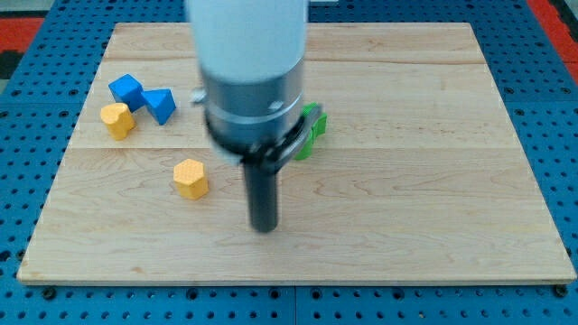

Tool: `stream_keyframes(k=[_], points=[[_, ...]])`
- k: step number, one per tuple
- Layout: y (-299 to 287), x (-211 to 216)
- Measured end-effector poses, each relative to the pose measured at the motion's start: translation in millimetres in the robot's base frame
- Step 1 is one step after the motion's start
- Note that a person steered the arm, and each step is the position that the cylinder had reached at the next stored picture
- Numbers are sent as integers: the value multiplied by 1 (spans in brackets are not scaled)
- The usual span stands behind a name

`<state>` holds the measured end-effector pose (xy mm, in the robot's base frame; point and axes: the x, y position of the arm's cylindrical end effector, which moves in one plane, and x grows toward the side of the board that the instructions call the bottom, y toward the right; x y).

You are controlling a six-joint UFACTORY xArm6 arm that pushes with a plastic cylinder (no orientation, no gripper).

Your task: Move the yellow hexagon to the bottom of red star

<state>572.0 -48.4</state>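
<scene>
The light wooden board [433, 135] lies flat on a blue perforated bench surface [560, 108]. My tip [264, 227], the lower end of the straight dark rod, stands on the board slightly left of centre and toward the bottom edge; the arm carries no jaws, so there is nothing to open or close, and the tip touches no block. The yellow hexagonal block [191, 177] lies to the view's left of my tip and a little nearer the top edge, close by but clearly apart from it. Toward the top left corner sit three blocks in a tight group: a blue cube-like block [125, 89], a blue triangular block [160, 105] just beside it on the right, and a second yellow block [116, 119] of rounded, uncertain shape directly below the cube. A green block [312, 134] shows partly behind the arm's grey housing [251, 108], its shape not determinable. The red star is not visible.
</scene>
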Motion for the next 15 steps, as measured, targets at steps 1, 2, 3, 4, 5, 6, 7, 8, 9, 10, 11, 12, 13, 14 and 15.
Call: stream_keyframes(k=[1, 2, 3, 4, 5, 6, 7, 8, 9, 10, 11, 12, 13, 14, 15], points=[[-55, 12], [-80, 12], [-87, 12], [-86, 12], [-85, 10], [-84, -26], [-85, -62], [-80, -84], [-65, -109], [-36, -132], [-48, -151], [-65, -170], [-37, -185], [5, -186], [-23, -218]])
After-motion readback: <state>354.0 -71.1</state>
